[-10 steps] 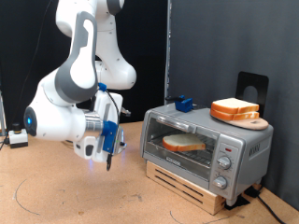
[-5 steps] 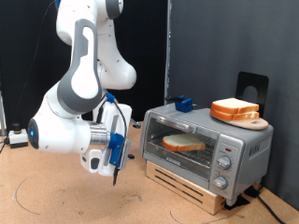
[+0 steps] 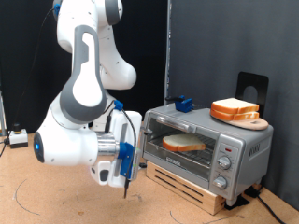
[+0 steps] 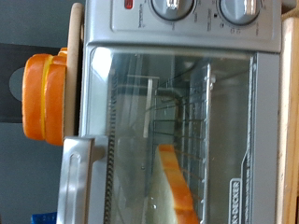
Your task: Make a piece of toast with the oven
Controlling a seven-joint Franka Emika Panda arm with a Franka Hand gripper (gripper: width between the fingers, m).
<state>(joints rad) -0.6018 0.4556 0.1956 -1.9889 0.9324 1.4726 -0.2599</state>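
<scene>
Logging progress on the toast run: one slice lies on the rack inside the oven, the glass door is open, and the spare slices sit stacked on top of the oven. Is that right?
Not quite: the door is shut. The wrist view looks through its glass at the slice on the rack. The rest holds: in the exterior view the spare slices sit stacked on top of the oven.

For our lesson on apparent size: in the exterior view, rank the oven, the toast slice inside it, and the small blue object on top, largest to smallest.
1. the oven
2. the toast slice, inside behind the glass door
3. the small blue object, on the oven's top
</scene>
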